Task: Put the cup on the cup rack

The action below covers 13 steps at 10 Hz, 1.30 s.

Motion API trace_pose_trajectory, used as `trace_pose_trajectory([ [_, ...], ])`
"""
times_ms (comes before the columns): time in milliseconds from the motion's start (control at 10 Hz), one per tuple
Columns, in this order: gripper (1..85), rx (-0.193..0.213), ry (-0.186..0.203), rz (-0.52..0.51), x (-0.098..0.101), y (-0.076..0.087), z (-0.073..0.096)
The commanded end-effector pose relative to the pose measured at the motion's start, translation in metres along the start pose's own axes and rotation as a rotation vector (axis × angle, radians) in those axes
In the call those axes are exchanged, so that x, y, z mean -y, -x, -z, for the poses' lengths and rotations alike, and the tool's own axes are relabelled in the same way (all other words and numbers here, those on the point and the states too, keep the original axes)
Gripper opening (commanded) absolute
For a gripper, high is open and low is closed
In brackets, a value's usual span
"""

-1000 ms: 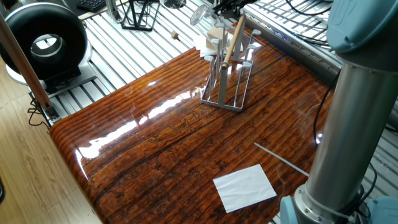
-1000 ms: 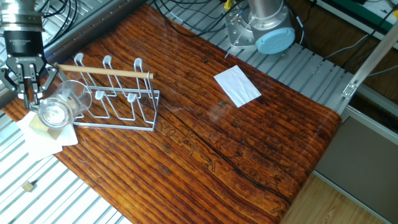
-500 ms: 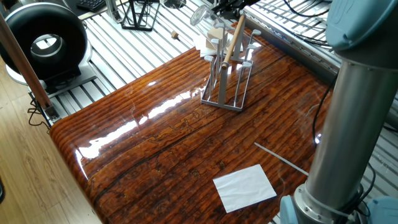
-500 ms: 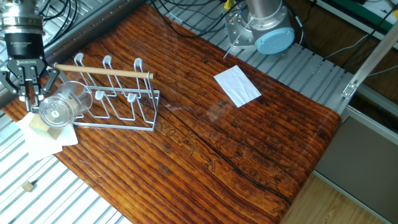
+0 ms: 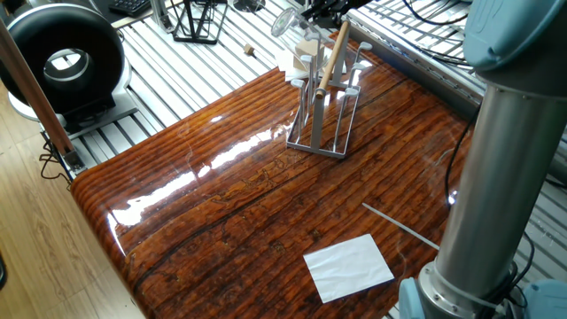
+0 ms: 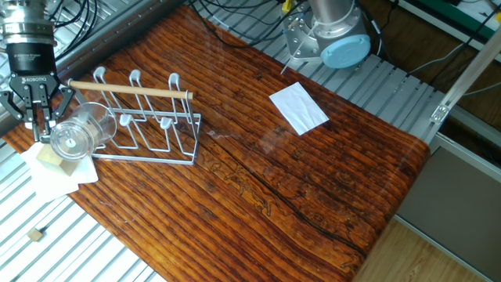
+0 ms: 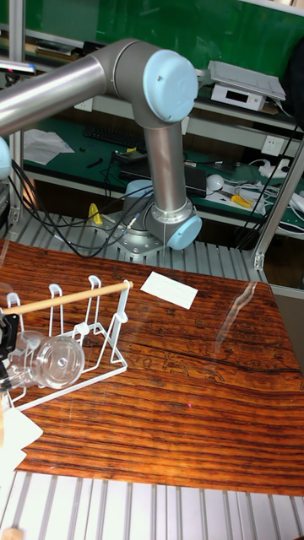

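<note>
The cup is a clear glass tumbler, held tipped onto its side above the table's corner. My gripper is shut on it from above. The cup hangs at the far end of the cup rack, level with the tops of the pegs. The grey wire cup rack stands on the wooden table with its wooden rod handle on top. In the tall fixed view the cup overlaps the end of the rack; whether they touch I cannot tell. The gripper is cut off at the left edge there.
A white paper sheet lies near the robot base. A white napkin with a small wooden block lies below the cup. A black wire stand and a round black device sit off the table. A thin stick is at the robot base, off the table.
The gripper with the cup came down slightly beside the rack's end between one second and half a second ago; since then nothing has visibly moved.
</note>
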State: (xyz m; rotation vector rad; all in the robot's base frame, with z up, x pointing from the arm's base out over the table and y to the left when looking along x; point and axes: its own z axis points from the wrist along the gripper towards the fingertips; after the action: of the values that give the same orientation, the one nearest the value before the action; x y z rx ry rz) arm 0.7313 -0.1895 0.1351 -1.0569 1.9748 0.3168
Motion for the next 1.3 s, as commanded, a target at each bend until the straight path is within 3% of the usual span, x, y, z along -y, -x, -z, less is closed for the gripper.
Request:
trace_pose_trajectory([
  [0, 1.0, 0.022, 0.008, -0.004, 0.000, 0.002, 0.001],
  [300, 1.0, 0.065, 0.046, 0.004, -0.003, 0.006, -0.005],
  [800, 1.0, 0.067, 0.064, 0.002, -0.005, 0.004, -0.005],
  [1200, 1.0, 0.077, 0.107, 0.031, -0.010, 0.009, -0.009],
])
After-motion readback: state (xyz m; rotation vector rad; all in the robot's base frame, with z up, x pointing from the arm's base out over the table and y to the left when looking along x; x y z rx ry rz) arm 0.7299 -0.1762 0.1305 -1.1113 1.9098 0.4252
